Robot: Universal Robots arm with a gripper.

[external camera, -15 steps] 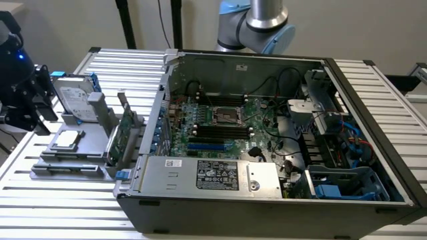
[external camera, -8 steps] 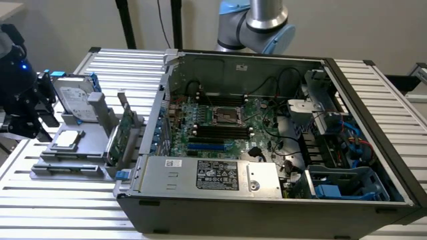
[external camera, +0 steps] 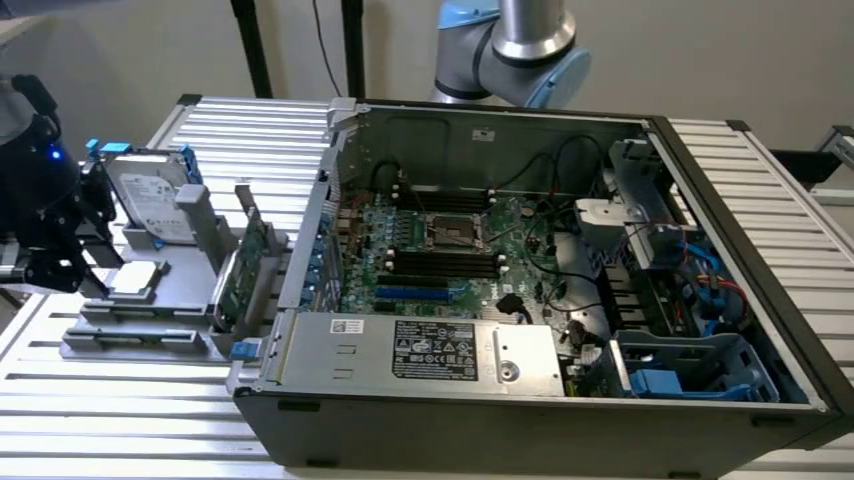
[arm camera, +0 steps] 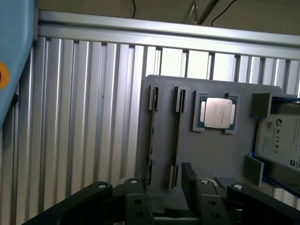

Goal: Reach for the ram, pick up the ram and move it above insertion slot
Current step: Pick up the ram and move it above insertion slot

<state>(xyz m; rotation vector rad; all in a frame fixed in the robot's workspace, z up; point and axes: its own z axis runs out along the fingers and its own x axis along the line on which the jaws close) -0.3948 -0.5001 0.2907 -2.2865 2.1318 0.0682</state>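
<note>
Our pincer (arm camera: 167, 199) hangs wide open and empty over the gray parts holder (arm camera: 211, 159). On the holder, we take the ram (arm camera: 152, 136) to be the thin board standing on edge in a slot. It is likely kept upright so its flat faces can be pinched. The processor (arm camera: 216, 113) lies ahead.

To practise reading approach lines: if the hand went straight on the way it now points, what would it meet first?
Probably the gray holder, between its two narrow card slots; the hand hangs open above it, though depth is hard to judge.
</note>
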